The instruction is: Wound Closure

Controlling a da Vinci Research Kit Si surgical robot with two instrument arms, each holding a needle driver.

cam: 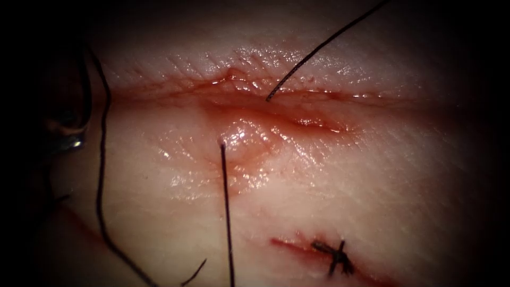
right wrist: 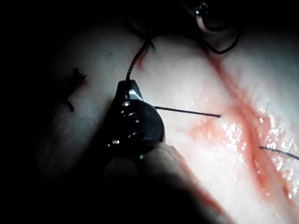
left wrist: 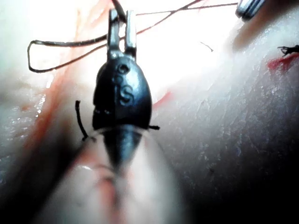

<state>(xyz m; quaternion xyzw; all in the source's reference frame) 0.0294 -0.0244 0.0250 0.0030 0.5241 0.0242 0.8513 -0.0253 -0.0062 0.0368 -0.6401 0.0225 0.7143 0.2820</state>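
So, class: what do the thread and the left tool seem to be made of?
Thread: dark, thin, matte strand that holds stiff curves, probably a synthetic suture; the fibre itself is unclear. Left tool: dark grey metal, smooth, slightly glossy, with highlights and stamped characters on its body.

The left arm's tool [left wrist: 120, 35] is dark grey metal: a rounded, egg-shaped wrist body that carries a raised marking like "SS" and a small round pivot pin above it, tapering behind into a narrow dark shaft. Its two fingers [left wrist: 113, 29] are slim, flat, pale steel bars with squared tips. The right arm's tool [right wrist: 130, 86] is a black, glossy, rounded wrist housing with a row of small bright screws or rivets down its face and a shiny bevelled tip.
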